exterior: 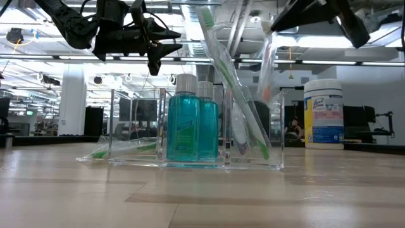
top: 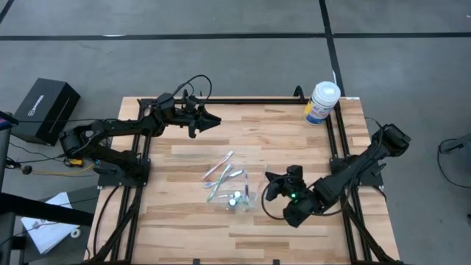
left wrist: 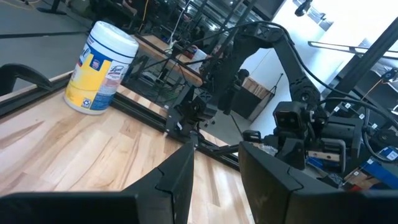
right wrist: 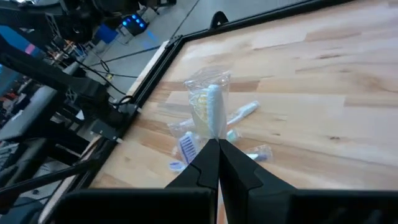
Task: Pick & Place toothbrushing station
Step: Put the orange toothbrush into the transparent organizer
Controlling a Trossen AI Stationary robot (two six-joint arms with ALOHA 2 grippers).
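Note:
The small clear container (top: 237, 200) stands on the table's near middle. It holds two teal bottles (exterior: 190, 120) and leaning toothbrushes (exterior: 237, 95). More toothbrushes (top: 221, 173) fan out from it toward the far left, and a green one (exterior: 120, 150) lies flat beside it. My right gripper (top: 267, 185) hangs shut just right of the container, slanting down at it; in the right wrist view its tips (right wrist: 217, 146) meet right before a pale toothbrush (right wrist: 214, 112). My left gripper (top: 212, 119) hovers open and level over the far left, holding nothing. My right gripper's shut tips stand right at the near end of the pale toothbrush (right wrist: 215, 132); whether they touch it I cannot tell.
A large white tub (top: 322, 101) with a blue-yellow label stands at the far right corner. A black rail frame (top: 338, 140) borders the table. Bare wood lies along the near edge and to the container's left.

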